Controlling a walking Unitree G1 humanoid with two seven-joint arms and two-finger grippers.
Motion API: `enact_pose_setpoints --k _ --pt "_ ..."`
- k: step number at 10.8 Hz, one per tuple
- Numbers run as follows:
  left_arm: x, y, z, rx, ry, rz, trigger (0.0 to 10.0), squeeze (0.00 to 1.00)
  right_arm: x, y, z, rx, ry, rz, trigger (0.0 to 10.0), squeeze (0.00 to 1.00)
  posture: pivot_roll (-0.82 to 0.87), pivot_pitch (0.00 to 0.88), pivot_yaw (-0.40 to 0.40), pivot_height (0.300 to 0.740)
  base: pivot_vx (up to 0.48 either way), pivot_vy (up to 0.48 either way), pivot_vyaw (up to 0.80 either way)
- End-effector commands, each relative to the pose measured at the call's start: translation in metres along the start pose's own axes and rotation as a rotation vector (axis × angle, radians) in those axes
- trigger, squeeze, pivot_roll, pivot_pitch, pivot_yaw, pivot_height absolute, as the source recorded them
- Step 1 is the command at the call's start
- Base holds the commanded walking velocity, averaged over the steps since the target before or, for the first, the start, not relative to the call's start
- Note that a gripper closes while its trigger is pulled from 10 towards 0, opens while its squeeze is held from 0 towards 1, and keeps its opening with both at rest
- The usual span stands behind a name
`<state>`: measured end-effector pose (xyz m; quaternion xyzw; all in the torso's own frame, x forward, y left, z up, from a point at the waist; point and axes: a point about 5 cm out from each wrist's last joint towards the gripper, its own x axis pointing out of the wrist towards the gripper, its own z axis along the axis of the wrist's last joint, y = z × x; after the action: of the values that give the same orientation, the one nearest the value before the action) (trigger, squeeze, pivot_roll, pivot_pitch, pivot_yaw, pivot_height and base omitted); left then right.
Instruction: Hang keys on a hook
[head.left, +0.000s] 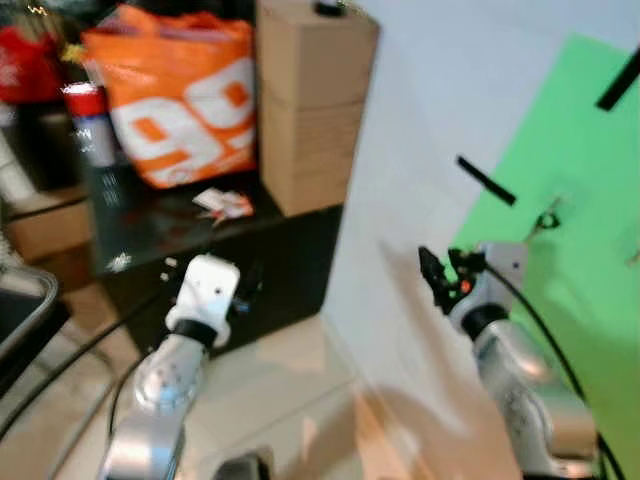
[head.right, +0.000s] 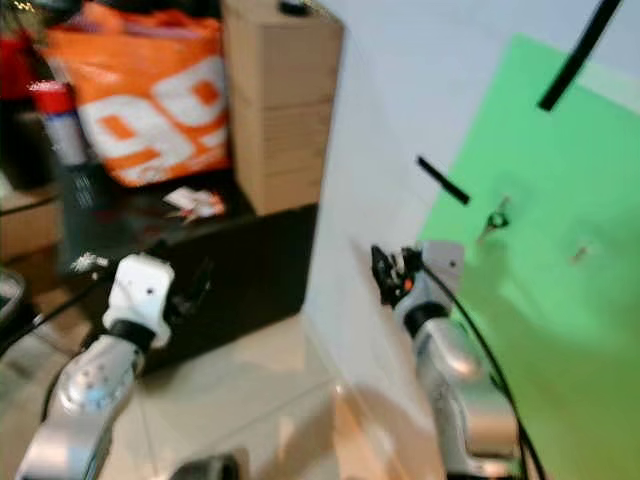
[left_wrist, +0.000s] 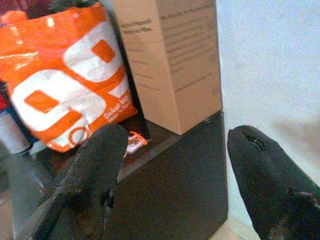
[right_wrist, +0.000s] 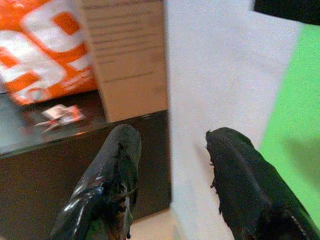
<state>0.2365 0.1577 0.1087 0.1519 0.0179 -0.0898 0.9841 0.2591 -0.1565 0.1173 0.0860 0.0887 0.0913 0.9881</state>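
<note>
My right gripper (head.left: 432, 268) is hovering close to the white wall (head.left: 440, 110), just left of the green sheet (head.left: 580, 200), where the keys (head.left: 547, 220) are hanging. My left arm (head.left: 180, 350) is reaching toward the black cabinet (head.left: 250, 260), which is carrying an orange bag (head.left: 175, 95) and a cardboard box (head.left: 310, 100).

Bag (head.left: 180, 95) left of box (head.left: 312, 100), both on cabinet (head.left: 270, 265) (wall (head.left: 440, 90) right beside); keys (head.left: 547, 221) on board (head.left: 580, 250), far right.
</note>
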Motion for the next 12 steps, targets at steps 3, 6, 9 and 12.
enact_pose_setpoints --k 3,6,9,12 --pt "0.004 0.001 0.004 -0.036 -0.015 -0.013 10.0 0.0 -0.005 0.003 -0.009 -0.083 0.082 0.049 10.0 0.0 -0.01 0.0 -0.06 0.74 0.0 0.0 0.27" --pt "0.003 0.002 0.004 -0.053 -0.012 -0.009 10.0 0.0 -0.003 0.001 -0.002 -0.269 0.053 0.01 10.0 0.0 0.0 0.0 -0.063 0.74 0.0 0.0 0.53" --pt "-0.002 0.005 0.004 -0.063 -0.017 0.005 10.0 0.0 0.001 0.003 -0.004 -0.197 0.09 0.071 10.0 0.0 0.02 0.0 -0.089 0.74 0.084 0.0 0.0" --pt "-0.005 0.009 0.004 -0.057 -0.008 0.041 10.0 0.0 0.008 0.002 -0.008 -0.167 0.14 0.054 10.0 0.0 0.04 0.0 -0.12 0.74 0.296 0.0 0.0"
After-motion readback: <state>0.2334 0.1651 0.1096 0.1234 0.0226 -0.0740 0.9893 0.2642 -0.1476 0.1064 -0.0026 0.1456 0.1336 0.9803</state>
